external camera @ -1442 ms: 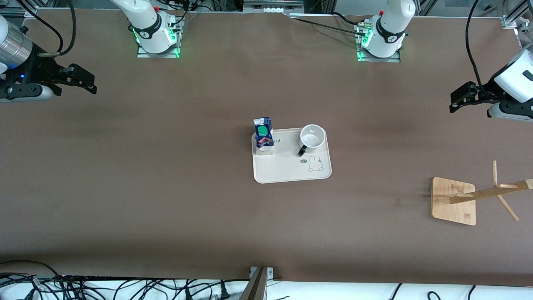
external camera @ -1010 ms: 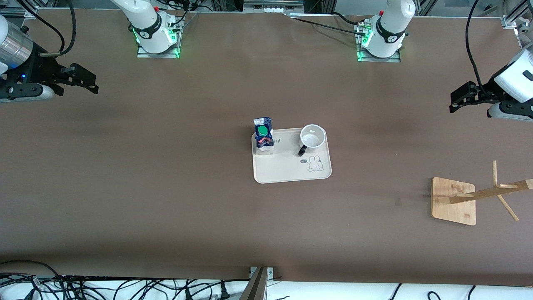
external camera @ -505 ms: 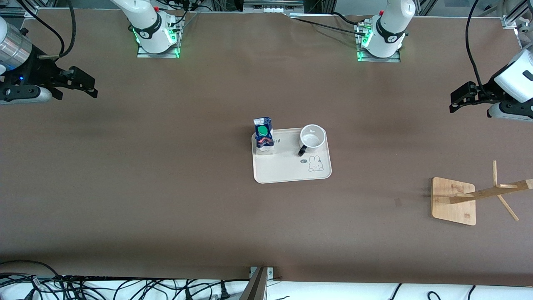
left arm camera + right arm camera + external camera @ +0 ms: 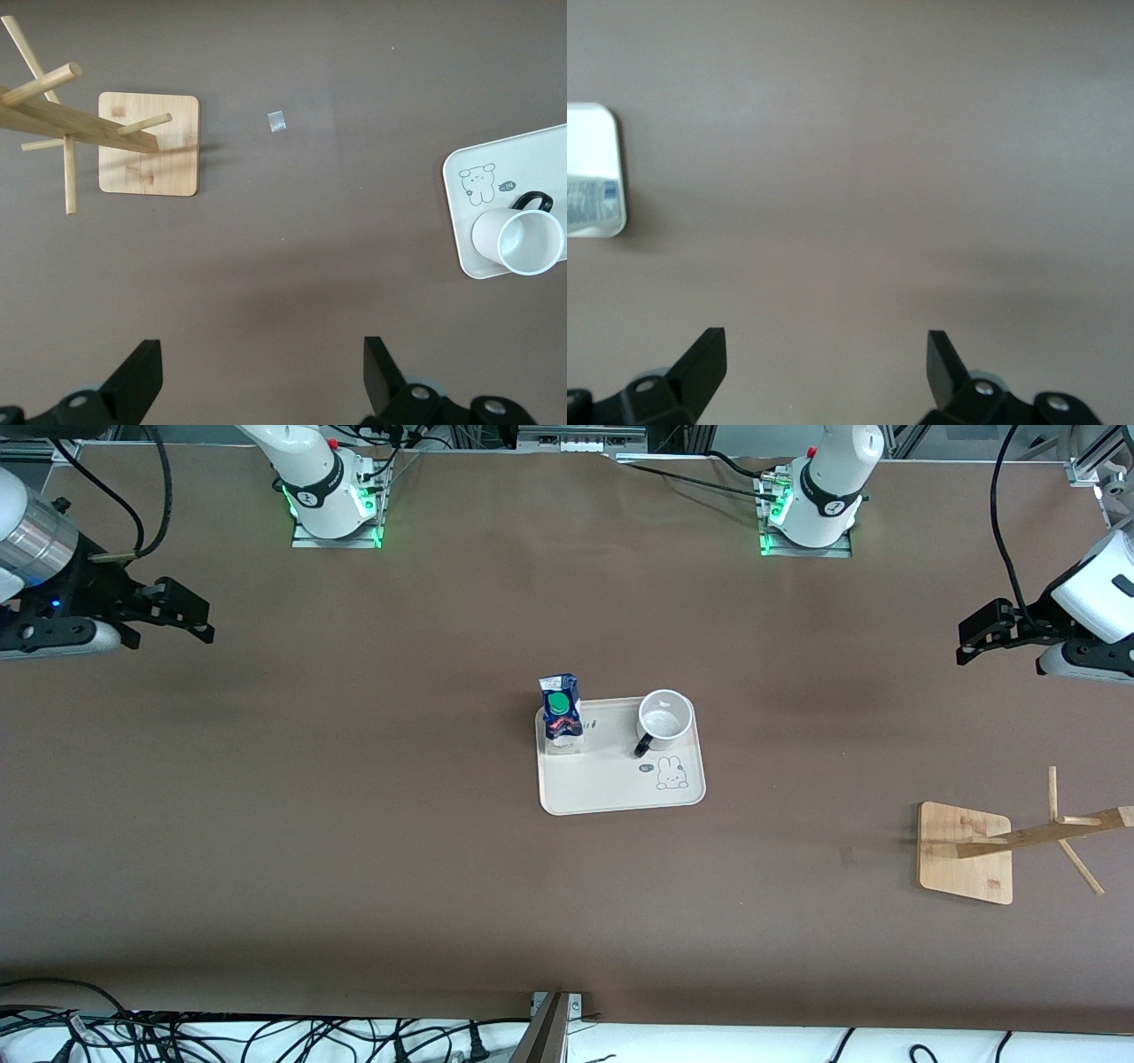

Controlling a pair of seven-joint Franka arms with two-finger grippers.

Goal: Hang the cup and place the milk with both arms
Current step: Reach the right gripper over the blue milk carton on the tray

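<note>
The left gripper (image 4: 970,642) hangs spread wide and empty over bare table (image 4: 354,868) at the left arm's end. The right gripper (image 4: 190,615) hangs the same way, empty, over the right arm's end. Mid-table sits a tray (image 4: 611,793). On it stand the cup (image 4: 664,722), upright, and the milk (image 4: 560,713), apart, the milk toward the right arm's end. The wooden rack (image 4: 966,852) stands nearer the camera than the tray, toward the left arm's end.

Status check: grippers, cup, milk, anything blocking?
Left gripper and right gripper open, empty, over bare table at their own ends. Cup and milk carton upright on the tray. Wooden rack unloaded; nothing in the way.
</note>
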